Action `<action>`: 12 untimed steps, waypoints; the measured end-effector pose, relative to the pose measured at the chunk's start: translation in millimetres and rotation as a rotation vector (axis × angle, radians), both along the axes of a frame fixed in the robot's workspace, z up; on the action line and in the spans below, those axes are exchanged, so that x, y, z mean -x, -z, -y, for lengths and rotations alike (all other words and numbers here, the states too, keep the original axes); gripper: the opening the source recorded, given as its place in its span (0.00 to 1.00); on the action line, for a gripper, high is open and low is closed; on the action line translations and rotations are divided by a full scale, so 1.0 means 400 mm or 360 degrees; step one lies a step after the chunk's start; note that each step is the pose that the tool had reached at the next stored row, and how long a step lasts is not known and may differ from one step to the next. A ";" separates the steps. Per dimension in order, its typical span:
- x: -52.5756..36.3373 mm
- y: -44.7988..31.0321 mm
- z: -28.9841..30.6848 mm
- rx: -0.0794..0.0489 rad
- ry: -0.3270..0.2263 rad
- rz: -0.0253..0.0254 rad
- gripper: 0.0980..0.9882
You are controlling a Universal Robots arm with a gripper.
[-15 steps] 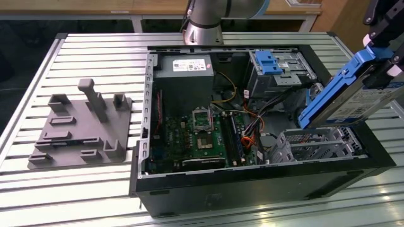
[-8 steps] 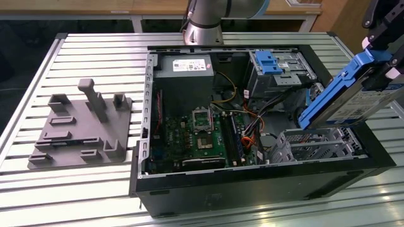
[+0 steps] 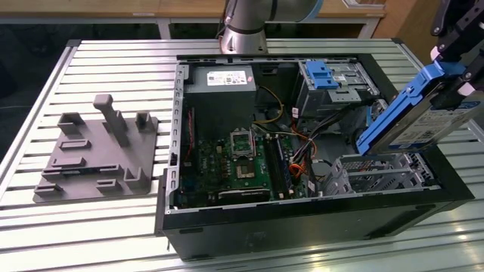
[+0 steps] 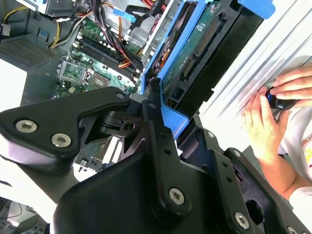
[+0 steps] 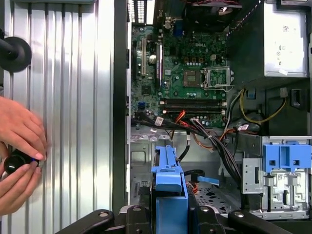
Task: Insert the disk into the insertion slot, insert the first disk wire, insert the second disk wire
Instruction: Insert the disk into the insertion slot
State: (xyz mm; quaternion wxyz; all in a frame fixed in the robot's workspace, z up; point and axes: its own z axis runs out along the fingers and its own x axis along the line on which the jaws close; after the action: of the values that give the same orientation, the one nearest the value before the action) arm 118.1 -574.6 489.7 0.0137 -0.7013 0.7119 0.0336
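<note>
The gripper (image 3: 451, 76) points down over the computer case (image 3: 302, 226); jaws clamped on the tilted disk (image 3: 423, 122). Its low end is near the insertion slot (image 3: 378, 173).

The disk (image 3: 431, 124) is silver-grey with a white label, framed by a bright blue carrier bracket (image 3: 393, 111). The insertion slot (image 3: 378, 173) is silver perforated metal. Beside it are a green motherboard (image 3: 242, 164) and orange, yellow and black wires (image 3: 300, 150). Black computer case (image 3: 302, 224) — silver slatted table (image 3: 113, 56) — grey fixture (image 3: 94, 153).
</note>
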 end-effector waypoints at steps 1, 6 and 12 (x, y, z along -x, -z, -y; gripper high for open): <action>0.000 0.001 -0.001 0.0000 -0.0001 0.00000 0.30; 0.000 0.006 -0.012 0.0000 -0.0019 0.00000 0.30; 0.000 0.015 -0.015 0.0000 -0.0037 -0.00001 0.30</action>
State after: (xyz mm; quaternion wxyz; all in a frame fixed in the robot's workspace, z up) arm 118.0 -568.5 483.8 0.0133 -0.7095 0.7037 0.0338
